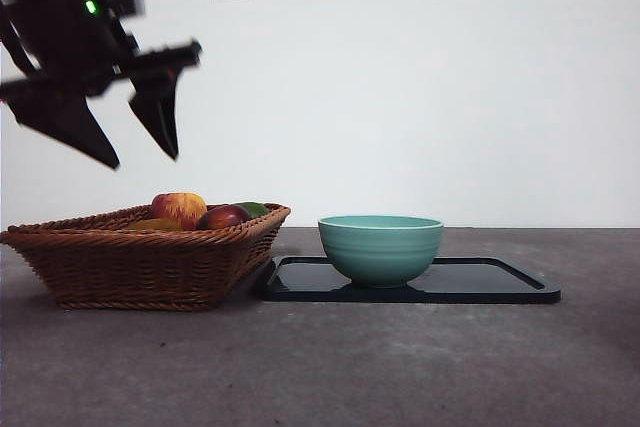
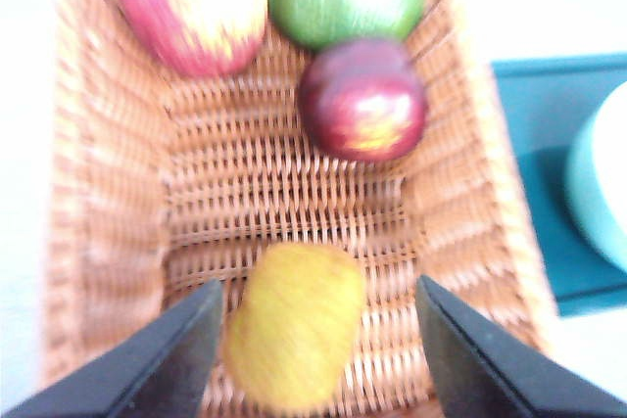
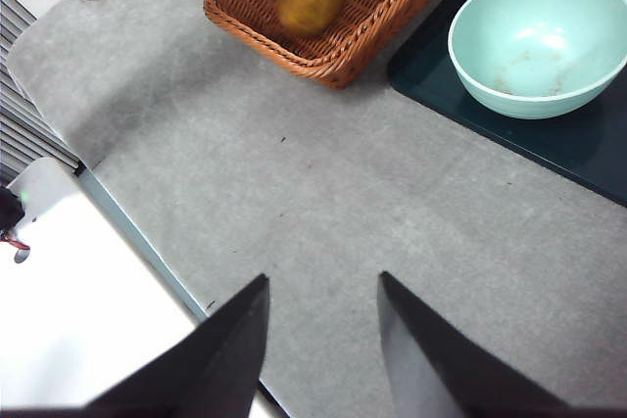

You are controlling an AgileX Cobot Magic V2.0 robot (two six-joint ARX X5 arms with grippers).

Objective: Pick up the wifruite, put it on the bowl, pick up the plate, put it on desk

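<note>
Matte black arm, green indicator light (small), tapering wedge-shaped jaws on left end effector (image 1: 140, 132).

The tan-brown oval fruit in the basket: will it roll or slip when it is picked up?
The wifruite is rounded, so it may roll on the ribbed basket floor if nudged. Its dull skin probably grips well. The left end effector, open, is still above it; closing centred once lowered should hold.
</note>
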